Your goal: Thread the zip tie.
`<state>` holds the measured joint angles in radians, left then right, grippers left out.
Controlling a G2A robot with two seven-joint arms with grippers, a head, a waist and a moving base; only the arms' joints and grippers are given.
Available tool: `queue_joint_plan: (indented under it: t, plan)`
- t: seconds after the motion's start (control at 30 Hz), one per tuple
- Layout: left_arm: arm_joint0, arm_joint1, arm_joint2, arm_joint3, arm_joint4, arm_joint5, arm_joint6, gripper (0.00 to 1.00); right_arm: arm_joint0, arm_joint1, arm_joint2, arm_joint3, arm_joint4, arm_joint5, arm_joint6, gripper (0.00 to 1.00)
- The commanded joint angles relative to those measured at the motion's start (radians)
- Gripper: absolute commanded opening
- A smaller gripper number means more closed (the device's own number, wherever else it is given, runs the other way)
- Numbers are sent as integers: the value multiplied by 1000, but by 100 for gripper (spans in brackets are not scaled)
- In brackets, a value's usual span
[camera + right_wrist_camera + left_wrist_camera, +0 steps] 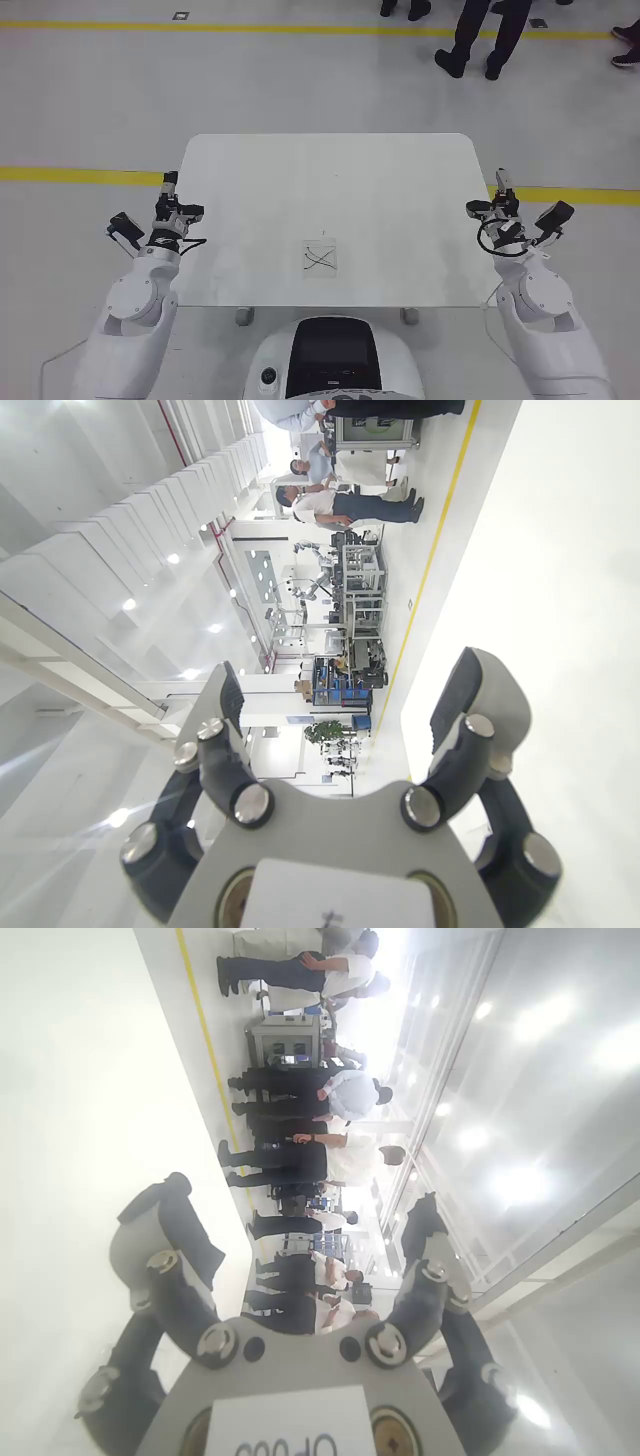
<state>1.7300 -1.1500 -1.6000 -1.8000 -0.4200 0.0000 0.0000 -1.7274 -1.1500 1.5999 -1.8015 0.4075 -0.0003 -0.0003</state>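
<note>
Zip tie [320,258]: lies flat at centre near front edge of counter [400,180], well apart from both tools. Left tool [300,1188], right tool [347,662]: farther out at the side edges, jaws spread, empty. Threading apparently not begun; pick-up and threading remain.

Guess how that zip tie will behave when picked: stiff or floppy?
Likely floppy: the zip tie shows as thin, curved crossing strands. Probably light, so a nudge may slide it on the table. Lying flat, it may be hard to pinch.
</note>
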Motion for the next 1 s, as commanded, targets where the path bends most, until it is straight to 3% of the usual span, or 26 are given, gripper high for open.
queue_joint_plan:
  t: [0.0,0.17,0.3,0.4,0.97]
  plan:
    - [0,0,0,0,0,0,0,100,6,1,-5,-15,-35,2,9,100]
    - [0,0,0,0,0,0,0,100,51,4,-64,-70,-230,87,25,100]
    - [0,0,0,0,0,0,0,100,100,0,-152,-85,-371,157,37,100]
    - [0,0,0,0,0,0,0,100,125,-7,-207,-82,-390,173,30,100]
    - [0,0,0,0,0,0,0,100,125,-7,-207,-82,-390,173,30,100]
